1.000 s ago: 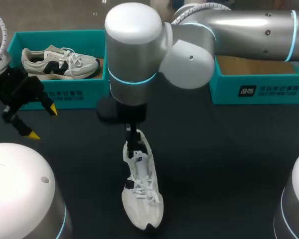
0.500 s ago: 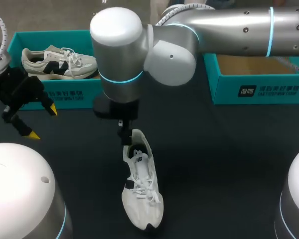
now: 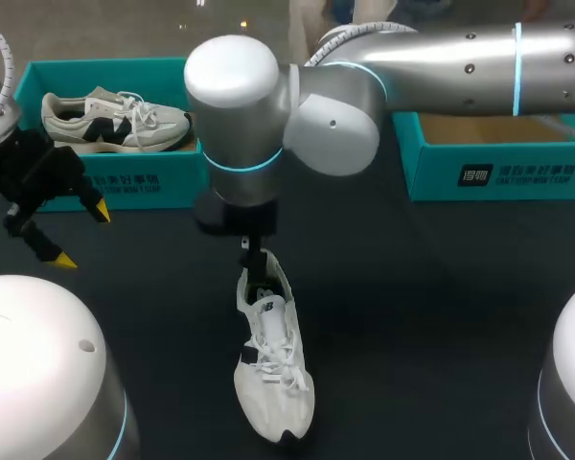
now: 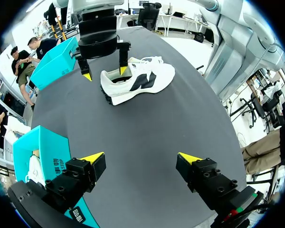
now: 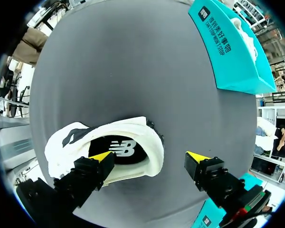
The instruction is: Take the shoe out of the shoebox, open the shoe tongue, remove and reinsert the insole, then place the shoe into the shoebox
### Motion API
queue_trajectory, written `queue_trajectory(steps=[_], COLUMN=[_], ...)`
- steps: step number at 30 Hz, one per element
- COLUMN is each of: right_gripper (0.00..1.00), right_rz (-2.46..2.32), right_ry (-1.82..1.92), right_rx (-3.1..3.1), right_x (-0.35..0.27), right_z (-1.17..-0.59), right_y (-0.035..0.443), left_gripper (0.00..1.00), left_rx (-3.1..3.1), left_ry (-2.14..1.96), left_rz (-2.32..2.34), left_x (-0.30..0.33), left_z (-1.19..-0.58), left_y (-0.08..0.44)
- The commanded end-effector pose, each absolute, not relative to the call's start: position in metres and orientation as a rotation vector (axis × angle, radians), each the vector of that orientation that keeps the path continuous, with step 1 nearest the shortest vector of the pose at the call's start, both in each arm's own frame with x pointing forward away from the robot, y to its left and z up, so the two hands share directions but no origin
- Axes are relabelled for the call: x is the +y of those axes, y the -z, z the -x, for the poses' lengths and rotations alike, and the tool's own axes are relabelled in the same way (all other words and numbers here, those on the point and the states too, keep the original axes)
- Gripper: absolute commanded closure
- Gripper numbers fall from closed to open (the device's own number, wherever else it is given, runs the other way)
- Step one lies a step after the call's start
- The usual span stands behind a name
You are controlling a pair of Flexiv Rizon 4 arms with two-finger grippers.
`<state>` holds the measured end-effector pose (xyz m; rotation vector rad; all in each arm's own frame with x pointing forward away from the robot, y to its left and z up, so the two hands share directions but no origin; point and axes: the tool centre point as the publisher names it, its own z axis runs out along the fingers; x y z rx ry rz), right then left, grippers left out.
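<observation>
Shoe (image 3: 273,369): near middle of worktop (image 3: 431,316), toe nearest; likely light, soft upper.
Insole (image 5: 118,149): probably thin, floppy; pinch at heel.
Right gripper (image 5: 149,156): fingers spread, 1 inside heel opening, grasping nothing.
Left gripper (image 3: 81,235): far left, fingers released.

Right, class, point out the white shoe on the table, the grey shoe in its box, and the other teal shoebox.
white shoe (image 3: 273,398): head view, on its forefoot upper.
grey shoe (image 3: 115,123): head view, on its side panel.
right shoebox (image 3: 517,177): head view, on its front wall.
</observation>
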<state>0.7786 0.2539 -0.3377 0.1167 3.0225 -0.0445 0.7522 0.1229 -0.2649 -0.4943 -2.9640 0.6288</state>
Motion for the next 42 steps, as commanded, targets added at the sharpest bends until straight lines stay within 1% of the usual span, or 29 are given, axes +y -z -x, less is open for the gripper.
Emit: queue_trajectory(steps=[1,18,19,20,21,22,23,24,25,26,27,42], right_gripper=[0.00,0.01,0.11,0.29,0.51,0.58,0.72,0.84,0.92,0.97,1.00,1.00], right_rz=[-0.112,-0.066,-0.064,-0.063,-0.062,-0.062,-0.061,-0.060,-0.059,-0.055,-0.051,-0.016], right_ry=[0.017,-0.021,-0.020,-0.019,-0.019,-0.018,-0.017,-0.017,-0.017,-0.016,-0.015,-0.032], right_rx=[3.030,3.043,3.044,3.044,3.044,3.044,3.044,3.044,3.044,3.044,3.044,3.050], right_x=[0.247,0.246,0.245,0.246,0.246,0.246,0.246,0.246,0.246,0.248,0.248,0.260], right_z=[-0.782,-0.796,-0.796,-0.796,-0.796,-0.796,-0.796,-0.797,-0.797,-0.798,-0.798,-0.794], right_y=[0.347,0.366,0.366,0.366,0.366,0.366,0.366,0.365,0.365,0.364,0.364,0.366], left_gripper=[0.00,0.00,0.00,0.00,0.00,0.00,0.00,0.00,0.00,0.00,0.00,0.00], left_rx=[-2.964,-2.964,-2.964,-2.964,-2.964,-2.964,-2.964,-2.964,-2.964,-2.964,-2.964,-2.964], left_ry=[-0.627,-0.627,-0.627,-0.627,-0.627,-0.627,-0.627,-0.627,-0.627,-0.627,-0.627,-0.627], left_rz=[0.495,0.495,0.495,0.495,0.495,0.495,0.495,0.495,0.495,0.495,0.495,0.495], left_x=[0.123,0.123,0.123,0.123,0.123,0.123,0.123,0.123,0.123,0.123,0.123,0.123], left_z=[-0.752,-0.752,-0.752,-0.752,-0.752,-0.752,-0.752,-0.752,-0.752,-0.752,-0.752,-0.752], left_y=[0.265,0.265,0.265,0.265,0.265,0.265,0.265,0.265,0.265,0.265,0.265,0.265])
